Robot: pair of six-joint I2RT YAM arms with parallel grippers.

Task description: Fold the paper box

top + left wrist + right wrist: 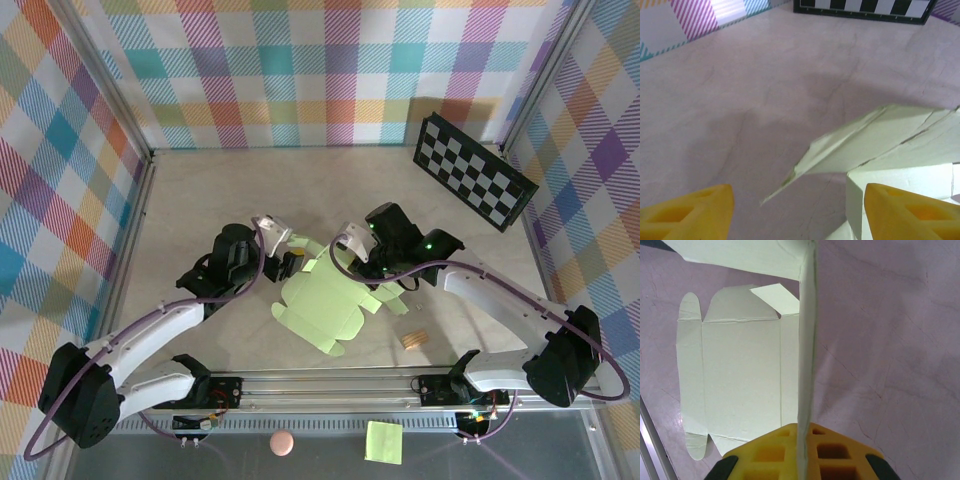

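no readable text on the paper box (322, 306), none on the checkerboard (475, 172), no labels, no numbers

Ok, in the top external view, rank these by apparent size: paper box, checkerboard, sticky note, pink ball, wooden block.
1. paper box and checkerboard: largest, too close to rank.
2. sticky note.
3. pink ball and wooden block: smallest, look alike.

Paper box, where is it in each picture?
Top view: paper box in the middle, a little below centre.
Left wrist: lower right, with a flap lifted.
Right wrist: lying flat on the left, with one panel edge-on up the middle.
Shared landmark: checkerboard, upper right in the top view and along the top edge in the left wrist view.
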